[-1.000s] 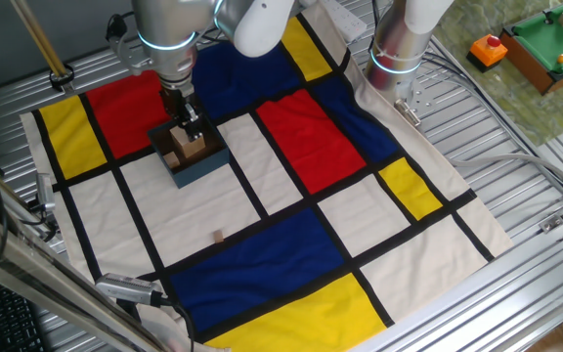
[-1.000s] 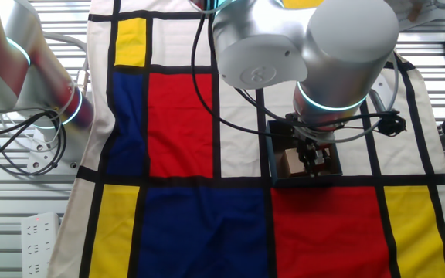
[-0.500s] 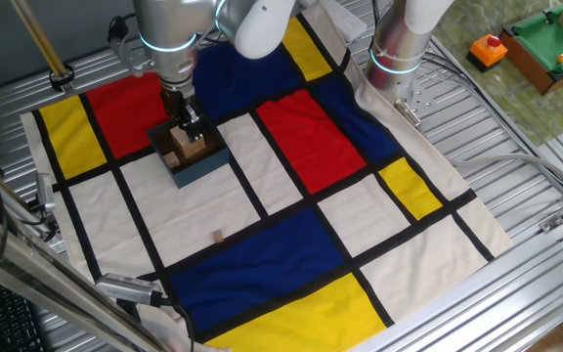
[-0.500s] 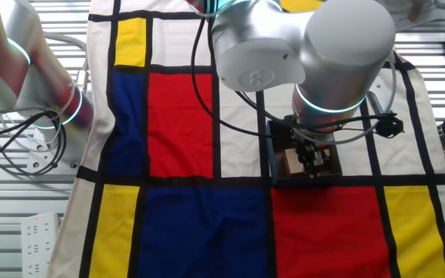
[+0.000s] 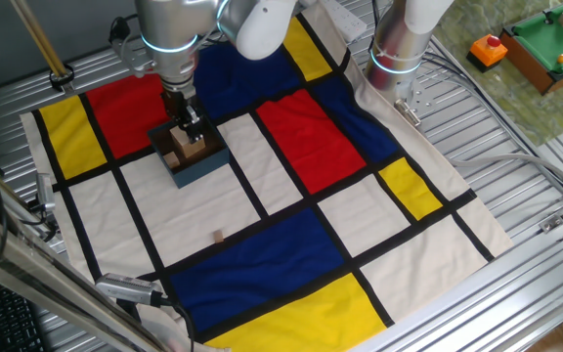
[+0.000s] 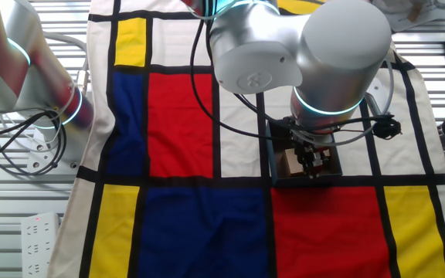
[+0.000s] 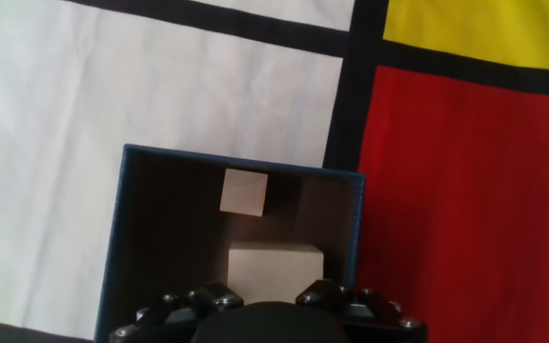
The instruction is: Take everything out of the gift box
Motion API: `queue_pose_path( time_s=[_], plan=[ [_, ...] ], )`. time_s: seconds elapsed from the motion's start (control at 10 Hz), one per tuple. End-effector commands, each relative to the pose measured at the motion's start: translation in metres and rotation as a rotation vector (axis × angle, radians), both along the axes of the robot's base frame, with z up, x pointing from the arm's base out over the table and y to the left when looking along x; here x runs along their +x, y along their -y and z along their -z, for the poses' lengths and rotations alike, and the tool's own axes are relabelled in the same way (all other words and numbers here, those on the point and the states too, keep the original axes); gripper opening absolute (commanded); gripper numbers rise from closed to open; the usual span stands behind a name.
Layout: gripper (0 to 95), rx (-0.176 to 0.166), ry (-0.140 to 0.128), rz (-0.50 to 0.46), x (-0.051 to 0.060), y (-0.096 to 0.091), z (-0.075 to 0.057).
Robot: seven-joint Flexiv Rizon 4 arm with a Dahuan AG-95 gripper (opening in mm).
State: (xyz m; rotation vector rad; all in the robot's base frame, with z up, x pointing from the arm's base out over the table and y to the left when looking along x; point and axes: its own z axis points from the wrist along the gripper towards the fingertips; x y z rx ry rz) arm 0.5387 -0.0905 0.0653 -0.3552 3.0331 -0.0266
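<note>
nearest in the hand view, the gripper (image 7: 267,310) is seen only as a dark body with its finger bases at the bottom edge; the tips are hidden, so whether the claw is spread or pinching cannot be told. just beyond it the cube (image 7: 274,272) is seen on the brown floor of the box (image 7: 120,238), and farther in, by the far wall, the smaller block (image 7: 244,191) is found, apart from the cube. the box is set on a white panel of the cloth (image 5: 291,225), beside a red one. both blocks are judged light, stiff, smooth wood; opposite flat faces should be taken squarely. the box is judged light and may be dragged.
</note>
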Motion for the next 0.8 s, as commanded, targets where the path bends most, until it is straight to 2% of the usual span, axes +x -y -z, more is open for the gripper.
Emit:
queue_pose_path(
  time_s=[0.1,0.8],
  plan=[
    [57.0,0.001,0.000,-0.001,-0.0004,0.0005,0.0006],
    [57.0,0.003,0.004,-0.001,-0.0009,0.0023,0.0031]
  ],
)
